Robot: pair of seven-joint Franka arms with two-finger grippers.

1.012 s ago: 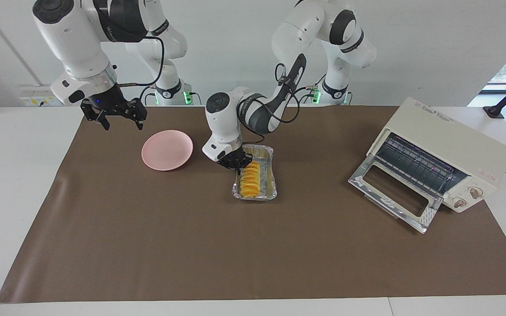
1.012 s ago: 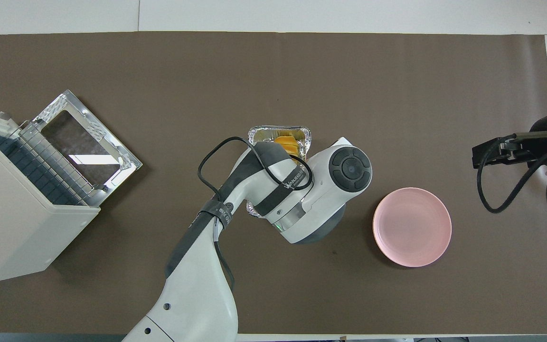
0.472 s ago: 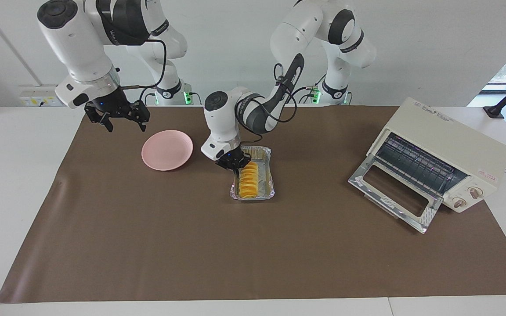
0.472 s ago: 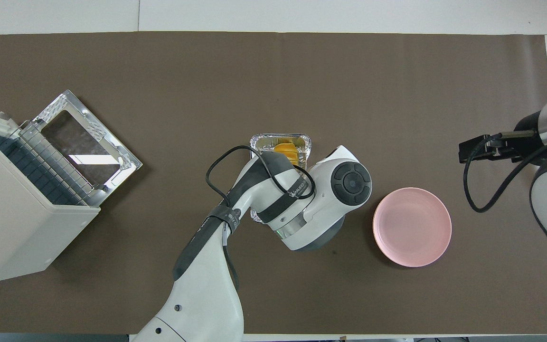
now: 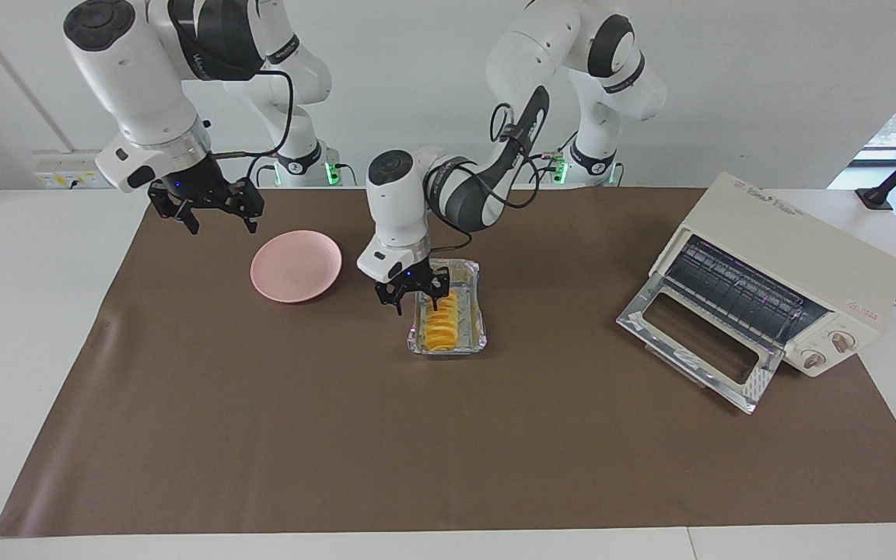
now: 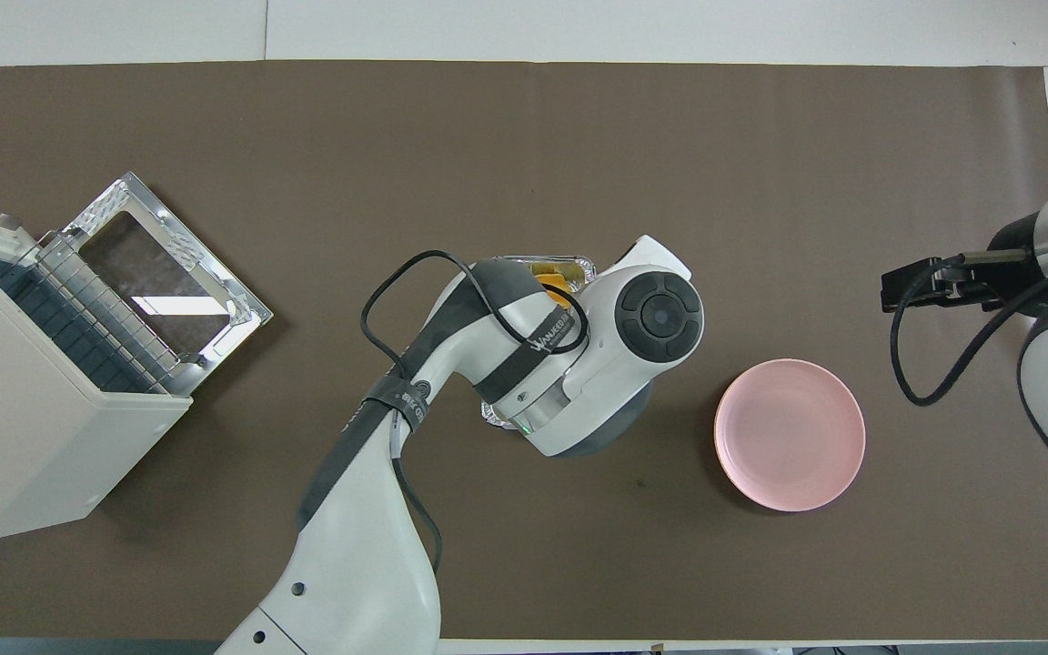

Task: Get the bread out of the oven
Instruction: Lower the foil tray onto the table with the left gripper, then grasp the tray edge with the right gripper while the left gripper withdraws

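The bread [image 5: 442, 325], an orange-yellow ridged loaf, lies in a crinkled foil tray [image 5: 480, 311] on the brown mat, about midway along the table. My left gripper [image 5: 416, 299] hangs open just above the tray's end nearer the robots, holding nothing. In the overhead view the left arm covers most of the tray [image 6: 581, 265], and only a bit of bread [image 6: 554, 277] shows. The cream oven [image 5: 798, 257] stands at the left arm's end of the table with its glass door [image 5: 693, 342] dropped open and the wire rack bare. My right gripper [image 5: 218, 220] waits open in the air by the pink plate.
A round pink plate [image 5: 295, 265] sits beside the tray, toward the right arm's end of the table; it also shows in the overhead view [image 6: 790, 435]. The oven [image 6: 24, 400] sits askew on the mat's edge. A black cable trails from its end.
My left gripper has opened and let go at the tray's near end, rising slightly. The tray first shifted a little toward the right arm's end. The right arm drifted slightly.
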